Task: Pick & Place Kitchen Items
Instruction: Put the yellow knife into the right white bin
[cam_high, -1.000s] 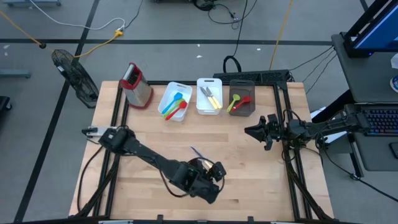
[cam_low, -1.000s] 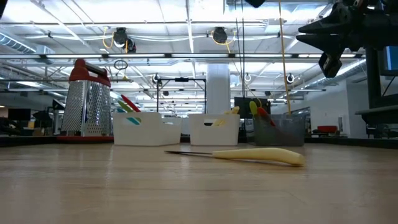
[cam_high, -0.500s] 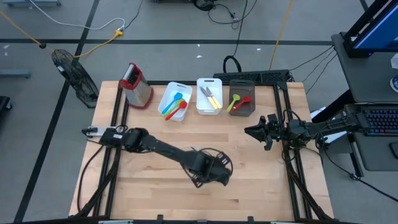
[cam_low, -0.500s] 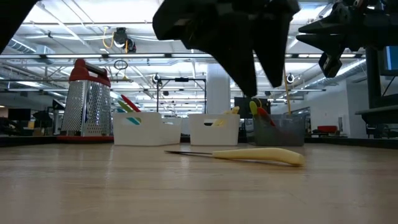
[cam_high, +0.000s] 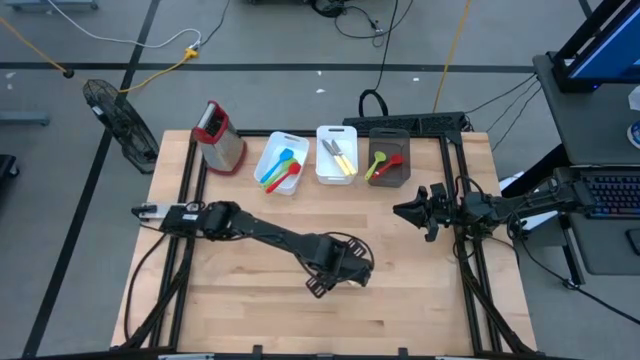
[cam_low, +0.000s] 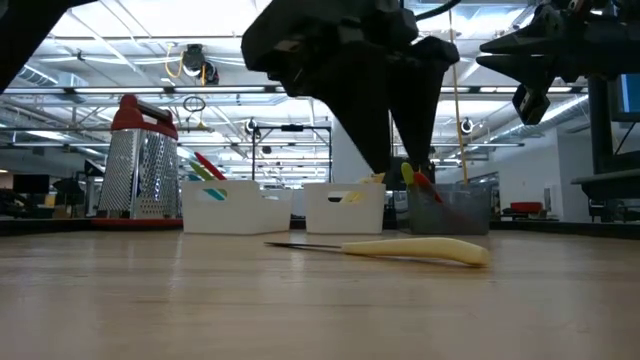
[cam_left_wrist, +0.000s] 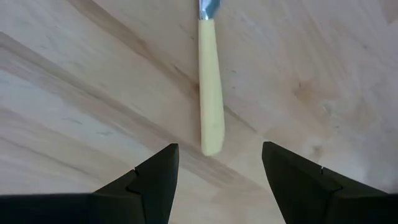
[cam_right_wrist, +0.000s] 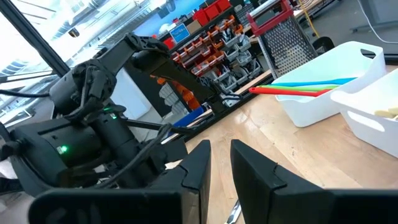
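**Left wrist view: one knife left on the counter, open jaws lined up over its handle**

Left wrist view shows the knife (cam_left_wrist: 210, 93) lying flat on the pale wood counter (cam_left_wrist: 311, 74), its smooth, rounded, pale yellow handle running toward the camera and the metal blade starting at the far end. The left gripper (cam_left_wrist: 217, 171) hangs above the butt of the handle with its jaws spread wide, one dark wedge-shaped finger either side, holding nothing and not touching the knife.

From the low view the knife (cam_low: 400, 249) rests alone in the middle of the counter, slim blade pointing toward the grater side, with the gripper's dark bulk overhead. This looks like the approach step of a pick: the next move calls for a straight descent, keeping the handle centred, then closing across its narrow width; the glossy tapered plastic may slip if caught near the tip.

In the high view, the other utensils already sit in the bins at the back edge: red, green and blue plastic pieces in the white bin (cam_high: 271, 149), yellow-handled knives in the second white bin (cam_high: 322, 170), and a green and a red piece in the grey bin (cam_high: 401, 134). The ribbed metal grater (cam_high: 220, 137) stands beside them.

The right gripper (cam_high: 407, 211) waits at the right side of the counter, jaws narrowly parted, apparently empty, though that is hard to confirm.
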